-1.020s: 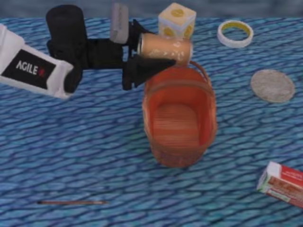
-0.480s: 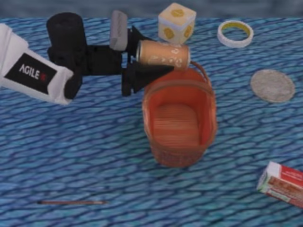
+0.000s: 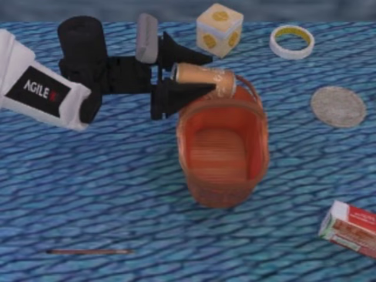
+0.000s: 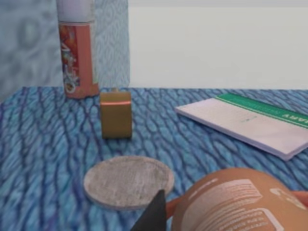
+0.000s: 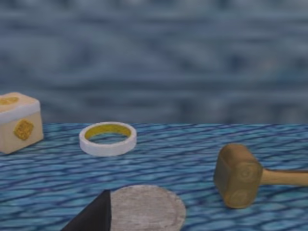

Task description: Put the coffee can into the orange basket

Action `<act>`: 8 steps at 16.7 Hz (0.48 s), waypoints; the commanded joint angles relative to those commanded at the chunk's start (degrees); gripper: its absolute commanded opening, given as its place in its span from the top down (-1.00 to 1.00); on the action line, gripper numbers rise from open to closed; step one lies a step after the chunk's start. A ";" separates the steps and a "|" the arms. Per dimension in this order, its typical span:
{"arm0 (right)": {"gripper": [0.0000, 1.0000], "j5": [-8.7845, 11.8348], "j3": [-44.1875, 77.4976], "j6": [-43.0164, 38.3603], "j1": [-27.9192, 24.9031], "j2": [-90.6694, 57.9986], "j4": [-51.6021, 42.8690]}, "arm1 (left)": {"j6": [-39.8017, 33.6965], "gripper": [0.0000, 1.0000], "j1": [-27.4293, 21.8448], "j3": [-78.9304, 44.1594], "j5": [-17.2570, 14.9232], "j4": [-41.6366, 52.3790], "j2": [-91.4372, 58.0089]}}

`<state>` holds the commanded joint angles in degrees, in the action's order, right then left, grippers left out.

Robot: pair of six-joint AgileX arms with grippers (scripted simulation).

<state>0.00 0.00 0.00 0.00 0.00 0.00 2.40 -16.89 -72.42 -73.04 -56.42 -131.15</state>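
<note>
The coffee can (image 3: 202,79) lies on its side over the far rim of the orange basket (image 3: 261,147), hiding part of the arched handle. My left gripper (image 3: 210,73) is open, one black finger on each side of the can with gaps showing. In the left wrist view the can (image 4: 236,202) fills the lower corner beside one dark fingertip (image 4: 155,211). The basket stands upright mid-table and nothing lies inside it. My right gripper is outside the top view. Its wrist view shows a single dark fingertip (image 5: 98,214) off to one side with nothing held.
A cream cube box (image 3: 219,28) and a tape ring (image 3: 292,41) stand behind the basket. A grey disc (image 3: 338,106) lies to its right, a red-white carton (image 3: 349,228) at the front right, a thin rod (image 3: 88,251) at the front left. A wooden mallet (image 5: 240,175) shows in the right wrist view.
The left fingers have spread apart and let go of the can. The can has sunk lower toward the basket's far rim and looks smaller. The arm itself has hardly moved.
</note>
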 joint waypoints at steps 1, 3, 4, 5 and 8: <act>-1.00 0.00 0.00 0.00 0.00 0.00 0.00 | 0.00 -0.81 0.00 0.00 0.00 0.00 0.00; -1.00 0.00 0.00 0.00 0.00 0.00 0.00 | 0.00 -1.00 0.00 0.00 0.00 0.00 0.00; -1.00 0.00 0.00 0.00 0.00 0.00 0.00 | 0.00 -1.00 0.00 0.00 0.00 0.00 0.00; -1.00 0.00 0.00 0.00 0.00 0.00 0.00 | 0.00 -1.00 0.00 0.00 0.00 0.00 0.00; -1.00 0.00 0.00 0.00 0.00 0.00 0.00 | 0.00 -1.00 0.00 0.00 0.00 0.00 0.00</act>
<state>0.00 0.00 0.00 0.00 0.00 0.00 2.40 -16.89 -72.42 -73.04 -56.42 -131.15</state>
